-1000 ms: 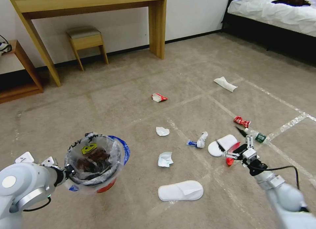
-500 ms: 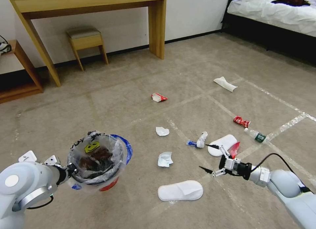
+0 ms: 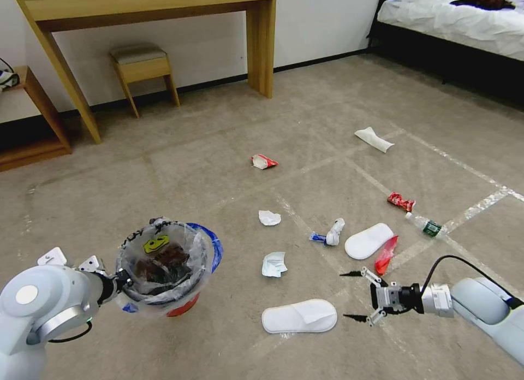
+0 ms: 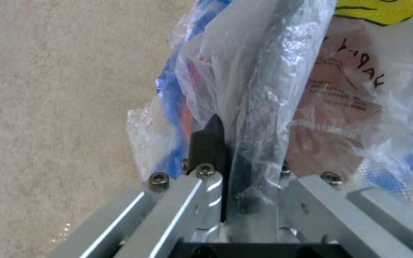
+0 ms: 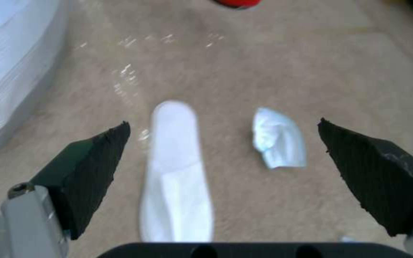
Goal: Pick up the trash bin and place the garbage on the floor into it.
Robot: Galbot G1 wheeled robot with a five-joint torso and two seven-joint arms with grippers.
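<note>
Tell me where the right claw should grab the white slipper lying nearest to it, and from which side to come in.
Grip the near slipper across its narrow width, probably at the folded upper strap, its only raised part. It lies flat on the floor, long axis side to side in the head view. The right claw, open beside its right end, would likely do best coming down from above.

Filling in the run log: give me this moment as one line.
left gripper: shut on trash bin, held up | right gripper: open, empty, facing white slipper | floor: litter remains
</note>
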